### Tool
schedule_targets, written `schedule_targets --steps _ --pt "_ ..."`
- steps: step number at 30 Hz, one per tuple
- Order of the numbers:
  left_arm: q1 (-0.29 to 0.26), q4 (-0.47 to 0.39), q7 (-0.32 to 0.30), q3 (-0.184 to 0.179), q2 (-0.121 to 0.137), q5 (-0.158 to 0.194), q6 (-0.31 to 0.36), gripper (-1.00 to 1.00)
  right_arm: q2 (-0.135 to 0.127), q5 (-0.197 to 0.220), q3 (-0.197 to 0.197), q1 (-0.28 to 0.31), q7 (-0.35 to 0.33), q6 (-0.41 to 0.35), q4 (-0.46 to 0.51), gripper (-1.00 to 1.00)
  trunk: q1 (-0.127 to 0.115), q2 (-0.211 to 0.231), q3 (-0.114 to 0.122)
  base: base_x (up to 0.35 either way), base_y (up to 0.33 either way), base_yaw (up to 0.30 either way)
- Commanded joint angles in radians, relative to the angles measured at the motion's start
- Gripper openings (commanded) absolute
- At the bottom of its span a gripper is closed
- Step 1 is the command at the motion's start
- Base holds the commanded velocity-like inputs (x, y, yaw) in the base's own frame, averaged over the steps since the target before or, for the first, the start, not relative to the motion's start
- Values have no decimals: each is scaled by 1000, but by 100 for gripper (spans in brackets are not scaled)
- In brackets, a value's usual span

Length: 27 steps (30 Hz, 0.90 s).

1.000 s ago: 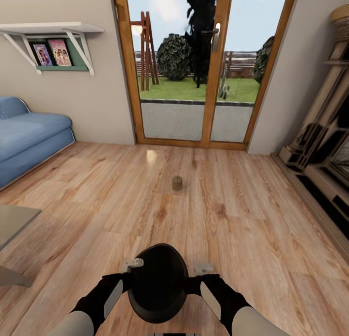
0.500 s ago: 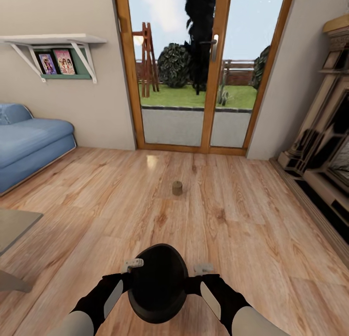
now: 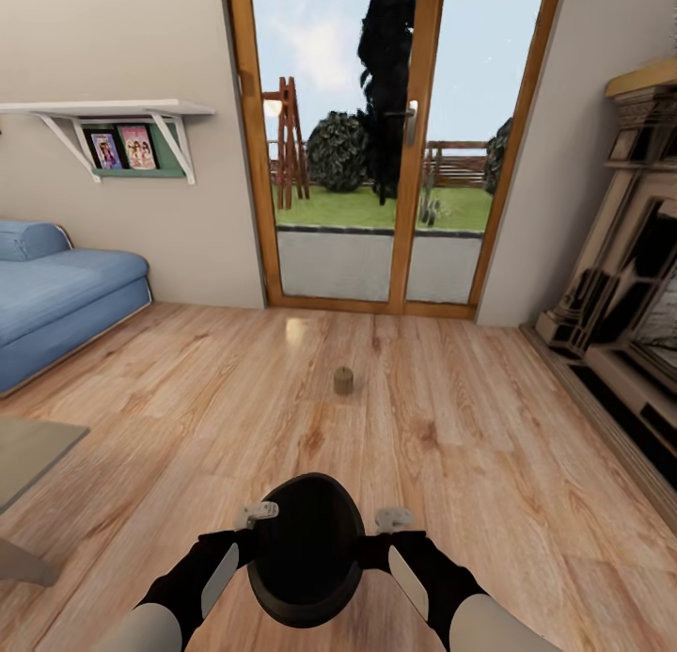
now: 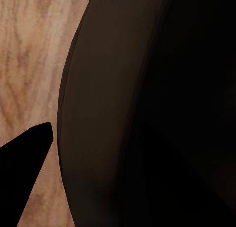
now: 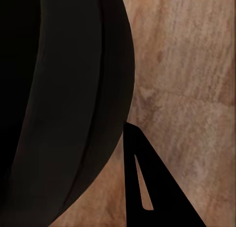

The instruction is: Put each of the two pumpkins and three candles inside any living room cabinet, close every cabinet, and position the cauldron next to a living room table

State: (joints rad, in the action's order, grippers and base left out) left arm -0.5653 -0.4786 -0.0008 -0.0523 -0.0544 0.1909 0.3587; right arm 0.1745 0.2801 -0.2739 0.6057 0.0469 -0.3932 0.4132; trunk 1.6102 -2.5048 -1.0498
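Observation:
A black round cauldron (image 3: 306,548) hangs low in front of me in the head view, held between my two arms. My left gripper (image 3: 241,543) grips its left side and my right gripper (image 3: 378,545) its right side, both shut on it. The cauldron's dark wall (image 4: 147,114) sits close up in the left wrist view beside one black fingertip (image 4: 24,153). The right wrist view has the same wall (image 5: 59,99) and a fingertip (image 5: 147,187) over wood floor. A small tan candle (image 3: 343,381) stands upright on the floor ahead. The cabinet and the pumpkins are out of view.
A glass double door (image 3: 376,163) with a wooden frame is straight ahead. A blue sofa (image 3: 56,294) stands at the left under a wall shelf (image 3: 113,114). A dark fireplace unit (image 3: 630,294) lines the right wall. A grey low table corner (image 3: 28,445) juts in at the left.
The whole head view has shifted downward as the camera moved, so the door, sofa and candle sit lower. The cauldron and both grippers keep the same place in the picture.

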Motion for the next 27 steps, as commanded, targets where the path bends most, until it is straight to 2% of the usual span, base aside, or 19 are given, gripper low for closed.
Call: schedule_targets --steps 1,22,27 --pt "-1 -3 2 -1 1 15 5 -100 0 2 -4 0 5 -4 1 -100 -1 0 3 0 0 0" --pt "-1 -3 2 -1 1 15 5 -100 0 1 -4 0 1 -3 6 -100 -10 5 84 0 0 0" --pt "-1 -3 2 -1 1 15 5 -100 0 1 -4 0 1 -3 6 -100 -29 40 100 0 0 0"
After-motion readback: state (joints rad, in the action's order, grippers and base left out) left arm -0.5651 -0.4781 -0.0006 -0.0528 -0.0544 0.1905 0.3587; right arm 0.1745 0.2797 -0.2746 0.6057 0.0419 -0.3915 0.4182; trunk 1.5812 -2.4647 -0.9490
